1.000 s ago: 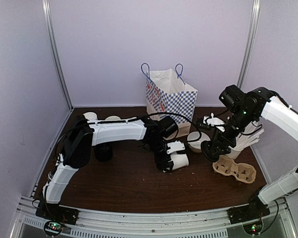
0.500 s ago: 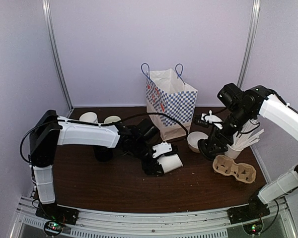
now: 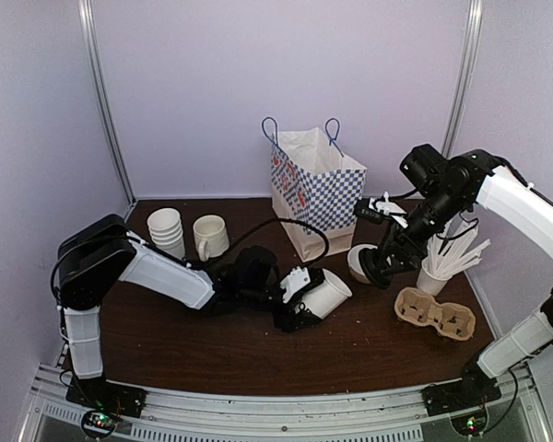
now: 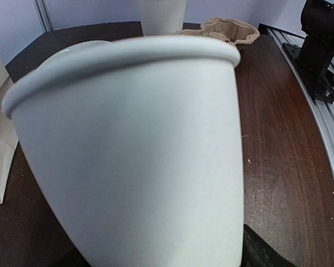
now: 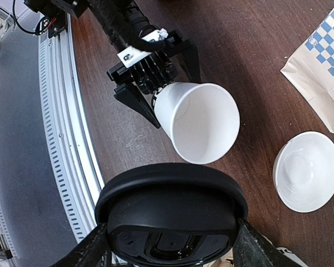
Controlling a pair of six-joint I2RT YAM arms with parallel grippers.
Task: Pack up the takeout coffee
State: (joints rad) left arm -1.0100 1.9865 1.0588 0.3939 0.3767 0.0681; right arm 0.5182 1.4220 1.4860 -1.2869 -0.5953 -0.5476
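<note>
The takeout coffee's white paper cup [image 3: 326, 294] lies tilted just above the table, its open mouth toward the right. My left gripper [image 3: 300, 302] is shut on its lower body. In the left wrist view the cup [image 4: 133, 156] fills the frame, with one dark finger [image 4: 264, 253] at its side. The black lid [image 3: 377, 268] is off the cup, with my right gripper [image 3: 380, 265] shut on it, up and to the right of the cup's mouth. The right wrist view has the lid [image 5: 171, 214] between my fingers and the empty cup [image 5: 200, 122] below it in the left gripper [image 5: 177, 99].
A blue-checked paper bag [image 3: 318, 189] stands open at the back. A white bowl [image 3: 359, 261] sits beside it. A cardboard cup carrier [image 3: 438, 315] and a cup of stirrers [image 3: 436, 273] are at the right. Stacked cups [image 3: 166, 230] and a mug [image 3: 210, 237] stand back left.
My left arm has risen slightly and turned, with the cup's mouth still facing right. The stacked cups and the mug now show. My right gripper carried the lid slightly left.
</note>
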